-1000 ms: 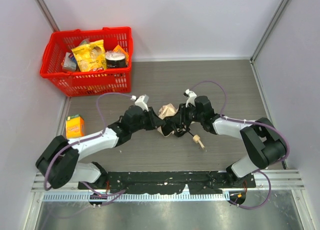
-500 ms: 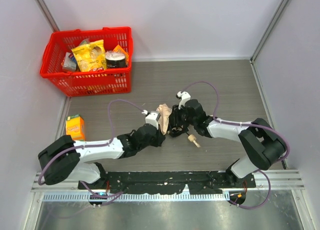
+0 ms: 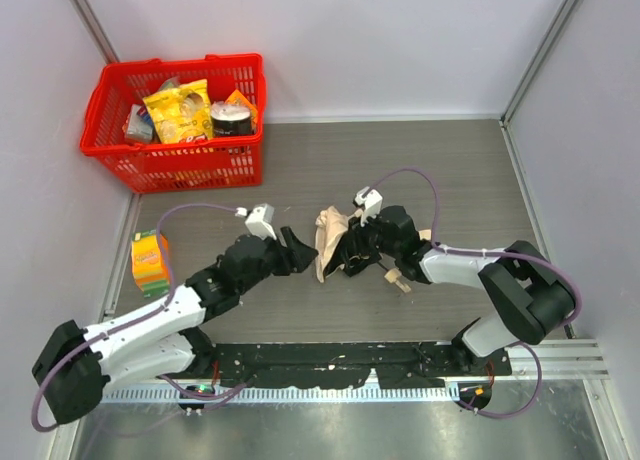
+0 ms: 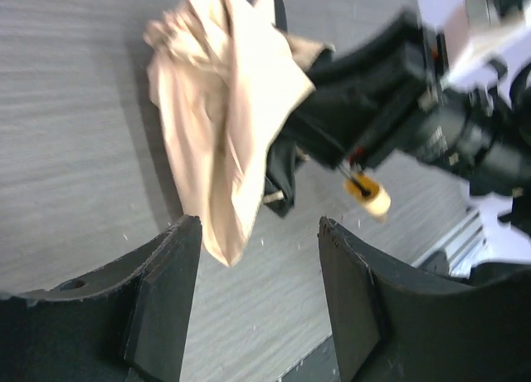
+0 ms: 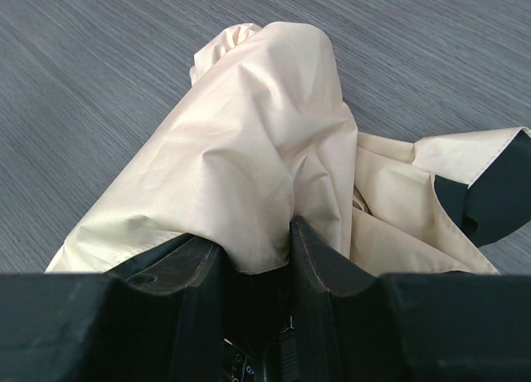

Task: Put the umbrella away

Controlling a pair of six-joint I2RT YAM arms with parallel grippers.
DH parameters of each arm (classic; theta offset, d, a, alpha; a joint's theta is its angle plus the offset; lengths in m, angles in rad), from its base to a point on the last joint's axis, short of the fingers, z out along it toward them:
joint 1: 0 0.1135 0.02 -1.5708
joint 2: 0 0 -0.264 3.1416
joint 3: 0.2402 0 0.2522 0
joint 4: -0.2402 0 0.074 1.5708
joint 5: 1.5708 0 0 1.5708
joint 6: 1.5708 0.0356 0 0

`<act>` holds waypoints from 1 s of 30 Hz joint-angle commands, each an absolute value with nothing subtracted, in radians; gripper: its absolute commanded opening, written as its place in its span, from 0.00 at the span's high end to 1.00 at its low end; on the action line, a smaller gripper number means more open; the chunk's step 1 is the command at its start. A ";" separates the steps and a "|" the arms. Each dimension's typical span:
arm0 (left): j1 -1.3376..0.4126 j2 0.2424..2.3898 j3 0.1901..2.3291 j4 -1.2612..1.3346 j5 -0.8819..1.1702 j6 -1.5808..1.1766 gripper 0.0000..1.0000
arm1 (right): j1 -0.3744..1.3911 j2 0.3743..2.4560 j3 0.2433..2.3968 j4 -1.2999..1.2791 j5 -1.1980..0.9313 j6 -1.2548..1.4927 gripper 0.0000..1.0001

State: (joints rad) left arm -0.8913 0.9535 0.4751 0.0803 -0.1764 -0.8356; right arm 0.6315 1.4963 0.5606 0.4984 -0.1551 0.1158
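Now our right hand (image 5: 289, 232) pinches a fold of the umbrella (image 3: 328, 236) lying mid-worktop (image 3: 450, 170), we judge to steady its loose canopy, while our left hand (image 4: 257, 229) hovers just beside it, fingers spread and touching nothing, likely ready to gather the fabric.

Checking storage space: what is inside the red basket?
The red basket holds a yellow bag, a dark round tub and smaller packets; anything beneath them is hidden.
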 commanded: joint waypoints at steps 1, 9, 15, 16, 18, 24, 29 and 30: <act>-0.750 1.001 0.495 0.148 0.027 -0.905 0.39 | 0.630 1.454 0.590 0.603 -0.202 0.043 0.99; -0.719 1.440 0.604 0.435 0.210 -0.977 0.65 | 0.630 1.486 0.686 0.578 -0.267 0.046 0.99; -0.715 1.715 0.672 0.590 0.138 -0.954 0.76 | 0.617 1.450 0.756 0.505 -0.383 0.071 0.99; -0.710 1.733 0.681 0.609 0.124 -0.936 0.76 | 0.609 1.439 0.764 0.479 -0.412 0.069 0.99; -0.689 1.779 0.722 0.641 0.146 -0.917 0.77 | 0.604 1.427 0.781 0.431 -0.434 0.052 0.99; -0.680 1.865 0.802 0.730 0.149 -0.908 0.77 | 0.600 1.405 0.762 0.368 -0.400 0.006 0.99; -0.693 1.842 0.691 0.774 0.132 -0.926 0.73 | 0.592 1.414 0.706 0.449 -0.312 -0.009 0.99; -0.699 1.826 0.645 0.799 0.130 -0.927 0.71 | 0.588 1.413 0.698 0.465 -0.305 0.000 0.99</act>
State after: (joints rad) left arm -0.6952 1.8610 0.7391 0.6563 0.1684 -0.9306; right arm 0.5735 1.4570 0.7223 0.3573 -0.2775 -0.0093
